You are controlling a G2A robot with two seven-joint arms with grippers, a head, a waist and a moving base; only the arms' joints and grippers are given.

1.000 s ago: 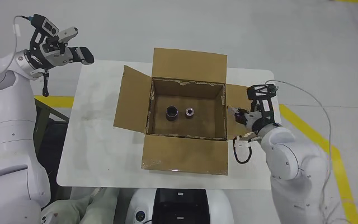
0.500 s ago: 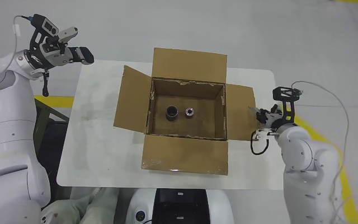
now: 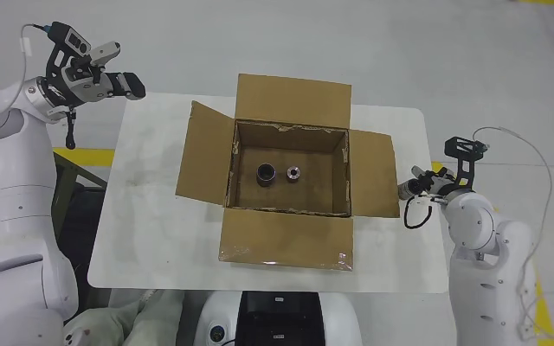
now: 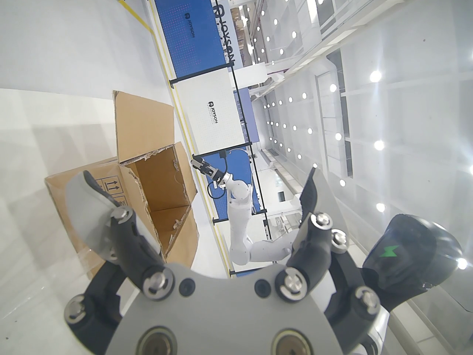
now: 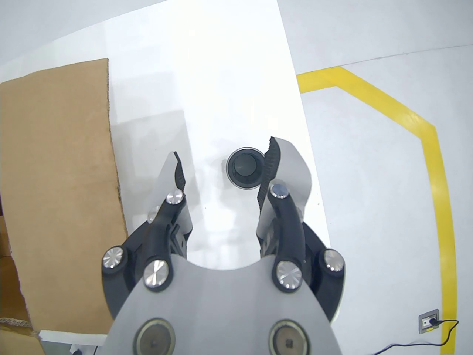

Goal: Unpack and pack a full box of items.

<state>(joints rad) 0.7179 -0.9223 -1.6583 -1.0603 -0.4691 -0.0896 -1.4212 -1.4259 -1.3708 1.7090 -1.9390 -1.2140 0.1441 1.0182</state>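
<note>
At the far left of the top view, the left gripper (image 3: 130,84) is held above the far left corner of the white table (image 3: 147,216), away from the box. In its own wrist view the left gripper (image 4: 199,182) is seen released: the two fingers are spread wide and nothing is between them.

In the middle of the table the cardboard box (image 3: 290,238) is placed, with all four flaps folded outward. Two items are seen on its floor: a dark cylinder (image 3: 266,176) and, just beside it, a small round piece (image 3: 293,173). They are near each other but apart.

To the right, the right flap (image 3: 374,173) is folded outward above the table, and the right gripper (image 3: 412,185) is held just past it, near the right table edge. On the floor a yellow line (image 3: 485,216) is seen.

In the left wrist view the box (image 4: 155,171) is shown from the side, so its floor and the two items are hidden by the walls. In the right wrist view the right gripper (image 5: 223,153) is seen released, and a black round item (image 5: 244,168) is standing on the table between the fingers. It is close against one finger and apart from the other. In the top view this item cannot be made out clearly.
</note>
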